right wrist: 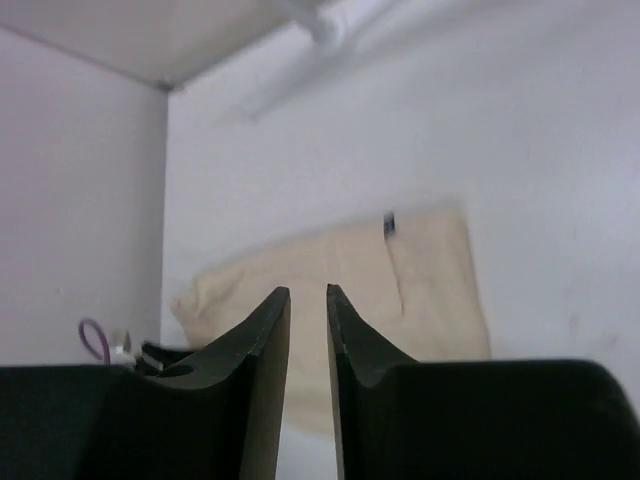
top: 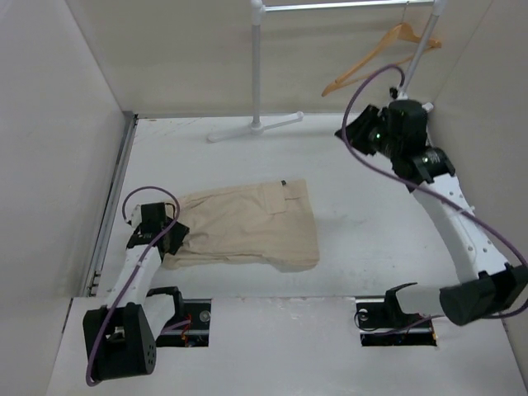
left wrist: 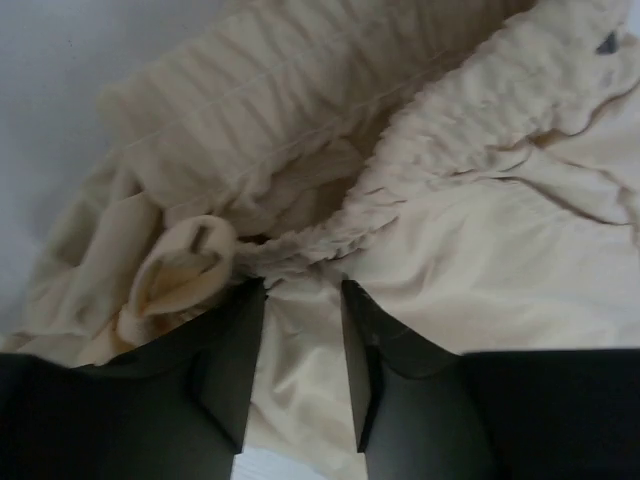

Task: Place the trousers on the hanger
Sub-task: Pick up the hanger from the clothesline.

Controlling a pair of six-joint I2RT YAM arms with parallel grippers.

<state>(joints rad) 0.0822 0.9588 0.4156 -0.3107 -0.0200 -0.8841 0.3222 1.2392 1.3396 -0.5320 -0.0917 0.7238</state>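
The beige trousers [top: 247, 227] lie folded flat on the white table, left of centre, with the gathered waist at the left end. My left gripper [top: 172, 235] sits low at that waist end. In the left wrist view its jaws [left wrist: 300, 285] are opening over the trousers [left wrist: 450, 250] just below the elastic waistband, and cloth shows loose in the gap. The wooden hanger [top: 375, 56] hangs from the rack's top bar at the back right. Just below it my right gripper [top: 348, 136] is raised in the air; its jaws [right wrist: 308, 290] stand slightly apart with nothing between them, and the trousers [right wrist: 420, 280] show far beyond.
A white rack stands at the back, its upright pole [top: 257, 74] on a foot [top: 256, 128] resting on the table. White walls close in the left, back and right sides. A metal rail [top: 115, 190] runs along the table's left edge.
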